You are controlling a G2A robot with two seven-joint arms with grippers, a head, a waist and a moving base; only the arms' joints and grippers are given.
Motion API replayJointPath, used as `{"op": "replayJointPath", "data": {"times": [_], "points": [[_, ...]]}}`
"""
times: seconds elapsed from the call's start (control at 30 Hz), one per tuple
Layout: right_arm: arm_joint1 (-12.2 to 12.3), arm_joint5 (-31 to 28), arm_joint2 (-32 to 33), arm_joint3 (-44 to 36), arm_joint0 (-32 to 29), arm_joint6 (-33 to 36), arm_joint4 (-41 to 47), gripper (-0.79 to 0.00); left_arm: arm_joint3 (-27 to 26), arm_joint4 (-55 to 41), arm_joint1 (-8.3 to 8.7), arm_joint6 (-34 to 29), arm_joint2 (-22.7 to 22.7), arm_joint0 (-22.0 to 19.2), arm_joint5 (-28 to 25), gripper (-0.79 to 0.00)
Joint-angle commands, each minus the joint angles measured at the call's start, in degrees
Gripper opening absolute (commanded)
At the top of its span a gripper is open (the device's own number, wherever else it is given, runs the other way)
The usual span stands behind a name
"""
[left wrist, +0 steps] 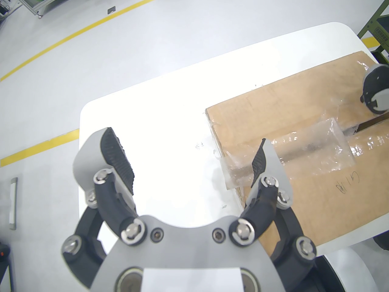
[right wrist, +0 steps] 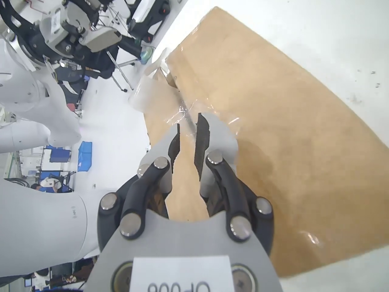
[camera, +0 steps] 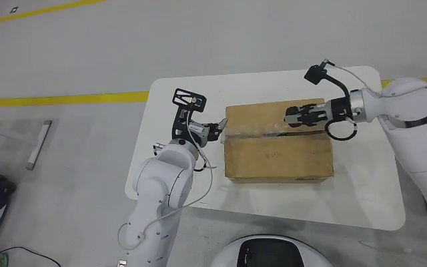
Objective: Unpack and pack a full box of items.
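A closed brown cardboard box (camera: pixel 277 157) lies on the white table (camera: pixel 193 93), with clear tape (left wrist: pixel 304 150) along its top seam and down its end. My left gripper (left wrist: pixel 185 138) hangs wide open at the box's taped end, one fingertip (left wrist: pixel 261 156) close to the tape there. My right gripper (right wrist: pixel 188 126) is moving low over the box top, just behind the seam, near the other end; its fingers are only narrowly apart. From above, the right gripper (camera: pixel 288 117) lies over the box top. A dark slit (left wrist: pixel 364 125) shows along the seam beside it.
Bare table surface (camera: pixel 363 193) lies to one side of the box and along its front. A grey bar (camera: pixel 38 143) lies on the floor beyond the table, and a yellow floor line (camera: pixel 73 100) runs behind it.
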Motion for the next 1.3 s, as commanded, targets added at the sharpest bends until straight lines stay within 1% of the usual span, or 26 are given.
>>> {"op": "replayJointPath", "data": {"times": [0.0,0.13,0.27,0.3,0.33,0.37,0.47,0.53,0.57,0.6,0.67,0.8,0.83,0.97,1.07,1.27], "points": [[0.26,0.01,0.5,0.68,0.19,-0.5,-1.21,-0.785,0.0,0.0,0.0,0.0,0.0,0.0,0.0,0.0],[0.5,0.21,0.32,2.08,1.04,-4.28,-5.1,-0.785,0.0,0.0,0.0,0.0,0.0,0.0,0.0,0.0],[-0.05,-0.13,-2.89,3.11,2.27,-8.37,-6.85,-0.779,0.0,0.0,0.0,0.0,0.0,0.0,0.0,0.0],[-0.27,-0.07,-3.94,3.52,2.66,-9.32,-7.2,-0.757,0.0,0.0,0.0,0.0,0.0,0.0,0.0,0.0],[-0.49,-0.04,-5.12,3.95,3.12,-9.77,-7.57,-0.714,0.0,0.0,0.0,0.0,0.0,0.0,0.0,0.0],[-0.66,-0.11,-6.04,4.47,3.74,-10.2,-8.07,-0.643,0.0,0.0,0.0,0.0,0.0,0.0,0.0,0.0],[-1.1,-0.25,-8.11,6.4,5.27,-11.25,-8.7,-0.594,0.0,0.0,0.0,0.0,0.0,0.0,0.0,0.0],[-1.24,-0.67,-9.18,7.44,6.1,-10.49,-9.07,-0.573,0.0,0.0,0.0,0.0,0.0,0.0,0.0,0.0],[-1.24,-0.75,-9.49,7.83,6.36,-9.95,-9.34,-0.526,0.0,0.0,0.0,0.0,0.0,0.0,0.0,0.0],[-1.26,-0.92,-9.81,8.37,6.7,-9.14,-9.15,-0.502,0.0,0.0,0.0,0.0,0.0,0.0,0.0,0.0],[-1.21,-1.61,-9.93,9.17,7.26,-8.29,-8.56,-0.496,0.0,0.0,0.0,0.0,0.0,0.0,0.0,0.0],[-0.91,-2.38,-9.67,9.92,7.61,-5.67,-6.76,-0.456,0.0,0.0,0.0,0.0,0.0,0.0,0.0,0.0],[-0.79,-2.71,-9.79,9.7,7.65,-4.12,-6.48,-0.449,0.0,0.0,0.0,0.0,0.0,0.0,0.0,0.0],[-0.42,-3.04,-9.84,8.6,7.61,-0.15,-4.44,-0.453,0.0,0.0,0.0,0.0,0.0,0.0,0.0,0.0],[-0.25,-3.18,-10.18,8.23,7.24,1.04,-3.54,-0.443,0.0,0.0,0.0,0.0,0.0,0.0,0.0,0.0],[-0.29,-3.4,-11.68,8.03,6.93,-0.03,-3.27,-0.446,0.0,0.0,0.0,0.0,0.0,0.0,0.0,0.0]]}}
